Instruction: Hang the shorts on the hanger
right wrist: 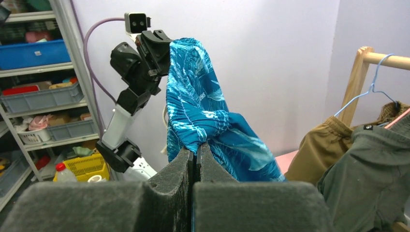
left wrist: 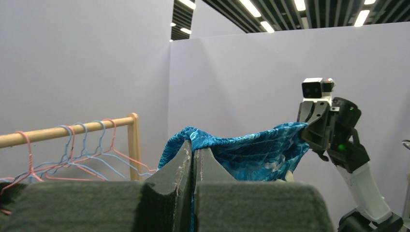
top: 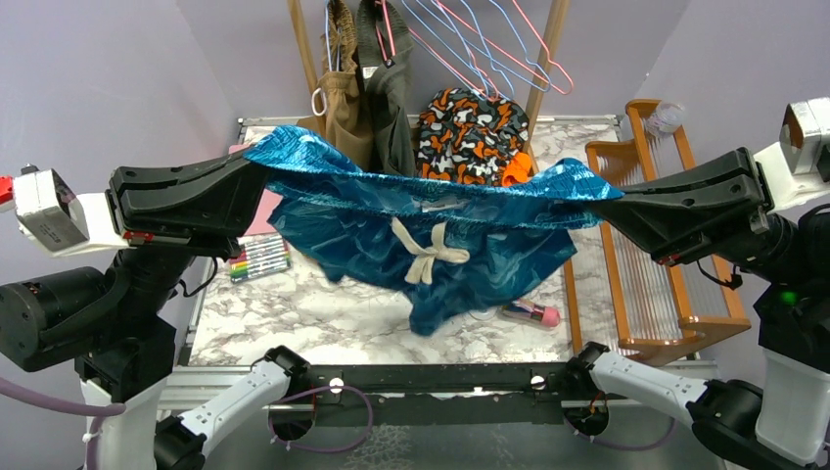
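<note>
- Shorts (top: 431, 225) hang stretched above your bench (top: 313, 323), waistband spread between both arms, drawstring bow (top: 428, 253) on the near side.
- Your left fingers (top: 235, 186) are clamped on one waistband end.
- Your right fingers (top: 636, 206) pinch the other end.

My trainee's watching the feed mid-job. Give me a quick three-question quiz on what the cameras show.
1. True or false: only the left gripper holds the shorts.
2. Where do the empty wire hangers hang? A) on the wooden rail B) across the shorts C) on the tabletop
3. What dangles at the front of the shorts' waistband?
Key: 1 false, the right gripper grips them too; 2 A; 3 a cream drawstring bow.
</note>
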You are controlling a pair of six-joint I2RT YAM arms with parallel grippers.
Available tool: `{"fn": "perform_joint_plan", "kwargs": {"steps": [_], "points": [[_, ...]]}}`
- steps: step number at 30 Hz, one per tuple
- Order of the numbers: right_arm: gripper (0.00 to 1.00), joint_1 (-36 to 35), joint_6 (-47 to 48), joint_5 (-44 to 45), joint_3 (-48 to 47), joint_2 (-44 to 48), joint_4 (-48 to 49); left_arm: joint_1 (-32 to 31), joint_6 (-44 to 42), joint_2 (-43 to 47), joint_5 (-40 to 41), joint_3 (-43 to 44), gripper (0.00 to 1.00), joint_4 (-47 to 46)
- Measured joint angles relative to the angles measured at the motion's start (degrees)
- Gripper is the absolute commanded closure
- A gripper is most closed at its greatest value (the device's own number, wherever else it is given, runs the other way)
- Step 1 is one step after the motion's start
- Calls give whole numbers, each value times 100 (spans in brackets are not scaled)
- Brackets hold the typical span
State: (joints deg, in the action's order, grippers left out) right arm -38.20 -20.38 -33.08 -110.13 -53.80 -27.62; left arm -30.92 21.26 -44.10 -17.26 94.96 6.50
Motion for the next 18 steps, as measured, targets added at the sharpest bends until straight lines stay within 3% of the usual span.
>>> {"fn": "perform_joint_plan", "kwargs": {"steps": [10,18], "points": [[99,0,94,212,568,101,72,4,74,15,-140,-439,100,-350],[99,0,199,214,350,-164,146,4,52,-170,-107,-446,100,-444]]}}
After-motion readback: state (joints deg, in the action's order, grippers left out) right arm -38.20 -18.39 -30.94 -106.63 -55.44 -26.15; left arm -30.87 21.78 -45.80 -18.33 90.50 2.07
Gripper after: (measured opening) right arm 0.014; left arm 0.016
